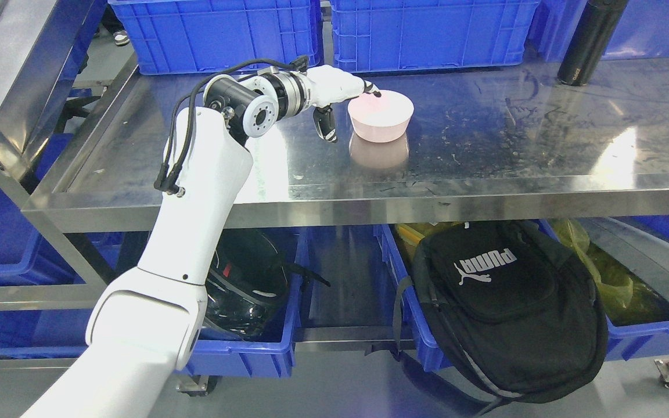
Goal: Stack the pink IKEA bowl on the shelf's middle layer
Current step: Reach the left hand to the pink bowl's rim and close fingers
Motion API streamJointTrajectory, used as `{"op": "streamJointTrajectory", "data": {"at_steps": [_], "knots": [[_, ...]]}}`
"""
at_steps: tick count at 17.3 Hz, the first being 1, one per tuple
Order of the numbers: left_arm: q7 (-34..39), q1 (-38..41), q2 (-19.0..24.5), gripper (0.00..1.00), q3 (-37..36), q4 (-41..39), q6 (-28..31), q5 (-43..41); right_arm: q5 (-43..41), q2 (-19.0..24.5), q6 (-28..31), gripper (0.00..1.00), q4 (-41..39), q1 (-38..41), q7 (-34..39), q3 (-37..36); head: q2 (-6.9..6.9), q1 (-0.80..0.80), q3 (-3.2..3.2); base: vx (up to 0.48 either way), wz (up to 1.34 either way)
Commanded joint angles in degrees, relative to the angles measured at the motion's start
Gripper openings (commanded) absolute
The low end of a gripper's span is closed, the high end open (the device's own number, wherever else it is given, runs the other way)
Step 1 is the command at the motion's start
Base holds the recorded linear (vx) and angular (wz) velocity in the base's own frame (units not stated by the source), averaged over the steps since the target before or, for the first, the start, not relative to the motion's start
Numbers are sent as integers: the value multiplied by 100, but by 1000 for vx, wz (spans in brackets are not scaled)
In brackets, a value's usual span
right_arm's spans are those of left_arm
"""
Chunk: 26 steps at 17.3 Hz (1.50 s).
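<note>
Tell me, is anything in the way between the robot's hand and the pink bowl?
No. The left hand is already at the pink bowl, one finger over its rim and the thumb hanging beside it. Nothing visible sits between them on the steel shelf.

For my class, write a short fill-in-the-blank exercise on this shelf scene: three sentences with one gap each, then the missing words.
1. The left hand reaches over the rim of a bowl whose colour is ____.
2. The bowl stands on a shelf made of shiny ____.
3. Below the shelf, a black ____ leans against a blue bin.

Missing words: pink; metal; backpack
</note>
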Motion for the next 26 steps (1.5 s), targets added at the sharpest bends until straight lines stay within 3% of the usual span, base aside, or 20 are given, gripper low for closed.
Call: {"op": "streamJointTrajectory", "data": {"at_steps": [1,7,14,26], "knots": [[217,-173,-21,87,-367,1234,-48,63,0,-100,2,100,-100,132,3,0,0,0,0,0,0],[498,-516,-21,86,-947,1700,-84,721,0,-100,2,100,-100,132,3,0,0,0,0,0,0],[498,-946,-21,85,-1132,2341,-84,801,0,-100,2,100,-100,132,3,0,0,0,0,0,0],[647,-955,-21,82,-1440,2535,-259,1275,0,-100,2,100,-100,132,3,0,0,0,0,0,0]]}}
